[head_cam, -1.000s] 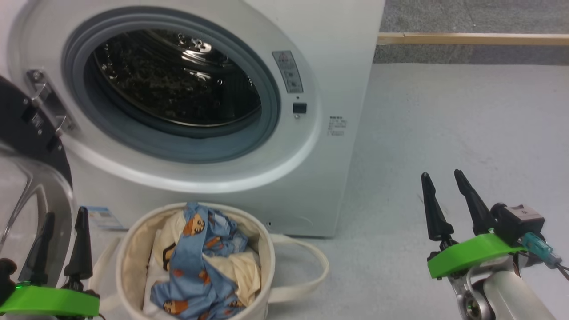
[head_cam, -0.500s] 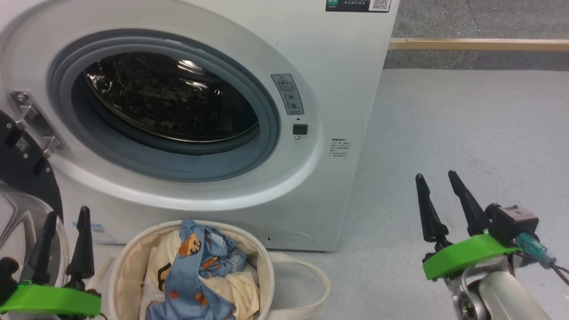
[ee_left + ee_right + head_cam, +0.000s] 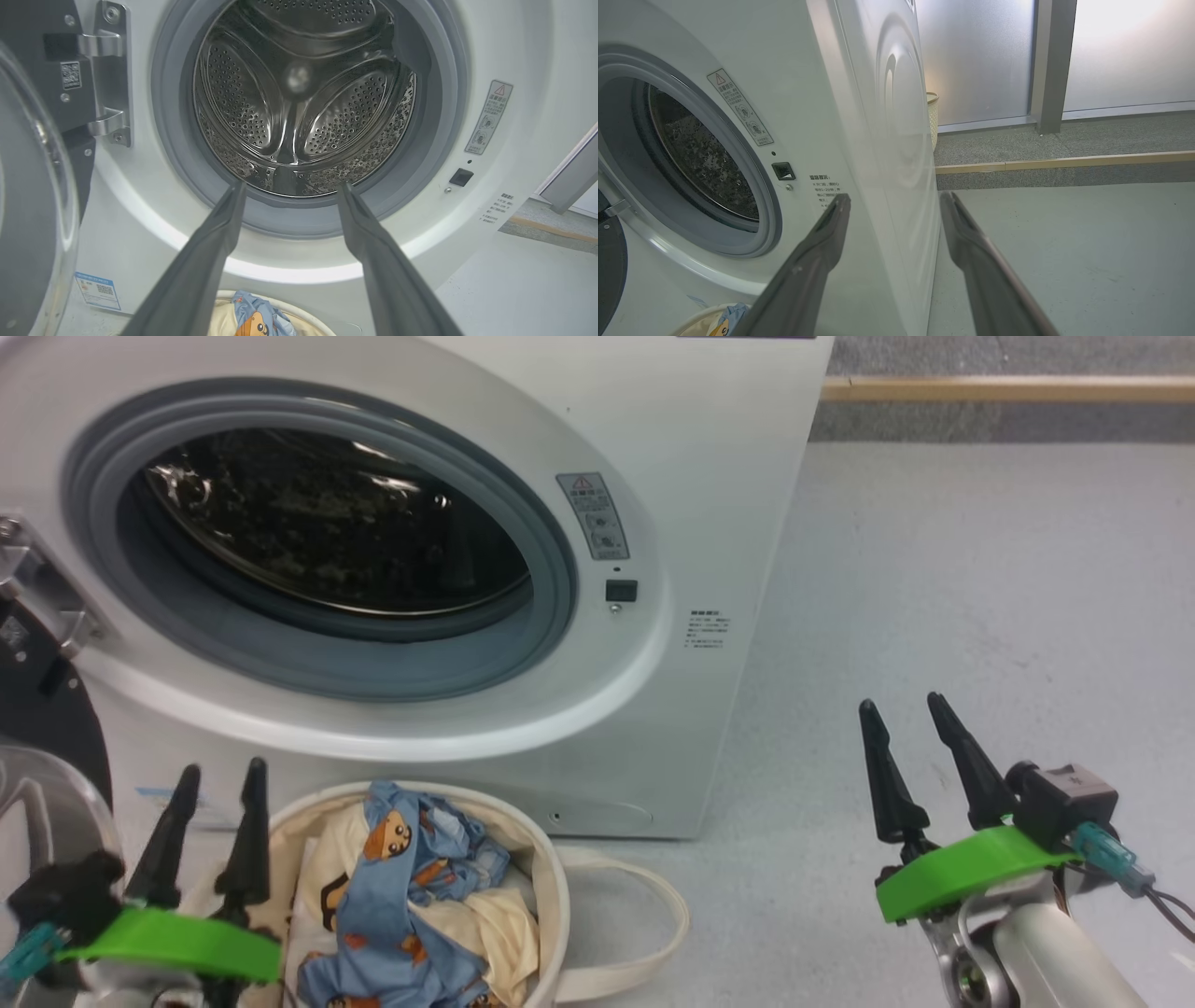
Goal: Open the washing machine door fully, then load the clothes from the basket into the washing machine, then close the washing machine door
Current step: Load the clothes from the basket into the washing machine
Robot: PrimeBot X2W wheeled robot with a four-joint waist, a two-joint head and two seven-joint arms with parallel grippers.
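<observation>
The washing machine door (image 3: pixel 42 719) hangs open at 9 o'clock. The basket (image 3: pixel 549 887) sits at 6 o'clock, just in front of the washing machine (image 3: pixel 728 476), with the clothes (image 3: pixel 392 905) inside. Your left gripper (image 3: pixel 222 767) at 7 o'clock and right gripper (image 3: pixel 901 702) at 4 o'clock are spread wide, holding nothing.

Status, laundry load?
Left end effector, right end effector open, empty. Washing machine door open, drum empty. Clothes in basket. Nothing in the way.
</observation>
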